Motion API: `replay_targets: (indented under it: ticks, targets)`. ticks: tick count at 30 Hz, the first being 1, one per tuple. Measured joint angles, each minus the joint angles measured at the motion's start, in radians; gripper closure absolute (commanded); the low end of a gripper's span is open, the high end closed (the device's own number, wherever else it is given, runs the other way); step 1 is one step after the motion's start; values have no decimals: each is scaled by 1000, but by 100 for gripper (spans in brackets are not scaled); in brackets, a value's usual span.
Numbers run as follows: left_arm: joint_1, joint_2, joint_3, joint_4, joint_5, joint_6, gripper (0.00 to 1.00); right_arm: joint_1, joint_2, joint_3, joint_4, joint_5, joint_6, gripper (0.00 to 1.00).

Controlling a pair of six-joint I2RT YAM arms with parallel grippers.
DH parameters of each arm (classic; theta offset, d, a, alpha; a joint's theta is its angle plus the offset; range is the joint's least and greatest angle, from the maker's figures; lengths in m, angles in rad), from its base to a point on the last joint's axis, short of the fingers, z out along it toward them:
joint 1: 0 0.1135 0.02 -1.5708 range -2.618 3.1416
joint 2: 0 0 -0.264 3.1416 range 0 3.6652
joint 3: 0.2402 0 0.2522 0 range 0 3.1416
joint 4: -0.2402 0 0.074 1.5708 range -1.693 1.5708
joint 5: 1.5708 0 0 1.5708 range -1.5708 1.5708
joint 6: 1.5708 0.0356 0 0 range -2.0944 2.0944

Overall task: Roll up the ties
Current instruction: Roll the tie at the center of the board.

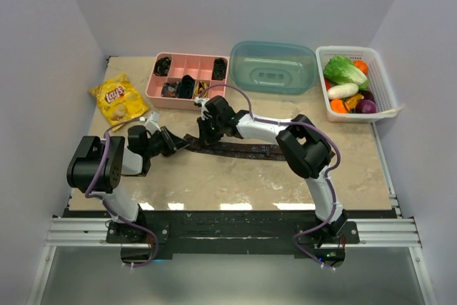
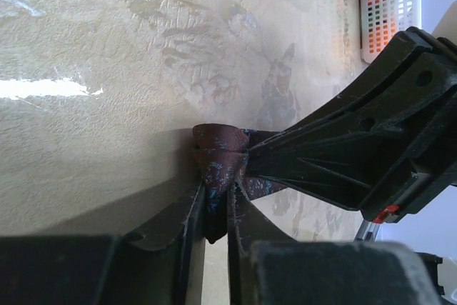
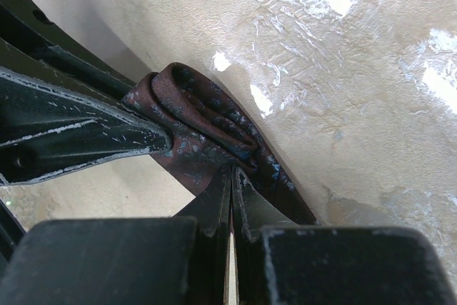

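Tie lies stretched across the middle of the table, its left end folded into a small roll. Left gripper and right gripper both pinch that fold, jaws nearly closed on the fabric. Behind, a pink tray holds dark coils in several compartments. A white basket holds vegetables.

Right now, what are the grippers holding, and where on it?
Both grip the tie at its rolled end: the left gripper pinches the fold, the right gripper the fabric beside it.
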Motion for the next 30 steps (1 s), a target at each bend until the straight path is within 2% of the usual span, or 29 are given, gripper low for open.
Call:
replay_targets:
  ticks: [2,10,21,30]
  targets:
    - [0,-2,0,-1,0,1,100,0,0,0,0,0,0,100]
    - [0,-48,5,-73,-14,41,100,0,0,2,-1,0,-1,100]
    - [0,-208,84,-349,-123,169,100,0,16,52,-24,3,-5,100]
    - [-37,-265,156,-535,-253,246,100,3,29,97,-41,4,-5,100]
